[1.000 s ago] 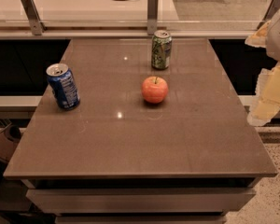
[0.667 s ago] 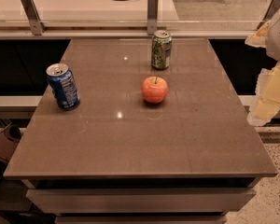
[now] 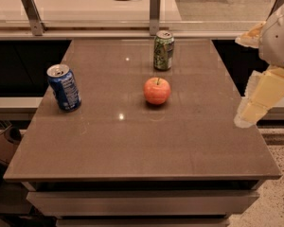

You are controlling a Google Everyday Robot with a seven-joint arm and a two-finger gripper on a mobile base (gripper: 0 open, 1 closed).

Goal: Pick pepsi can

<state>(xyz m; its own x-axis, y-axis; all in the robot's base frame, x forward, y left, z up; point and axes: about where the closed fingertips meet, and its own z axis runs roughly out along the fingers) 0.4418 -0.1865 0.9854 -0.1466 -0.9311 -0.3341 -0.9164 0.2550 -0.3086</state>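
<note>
Pepsi can [image 3: 64, 87] stands upright near the left edge of the table [image 3: 132, 145], well apart from the apple [image 3: 156, 90] at the middle and the green can [image 3: 164, 50] at the back. The gripper [image 3: 254, 100] hangs off the table's right edge, above the surface, far from the target and holding nothing; it is wide open. The step in hand looks to be the reach, with the whole width of the table to cross. A good path would probably run across the front half, in front of the apple, so that the arm passes neither the fruit nor the green can closely. The can sits close to the edge, so an approach that pushes leftward risks nudging it off. Better to come in from the front or from above, centre on the body below the silver rim, and close squarely before lifting straight up.
</note>
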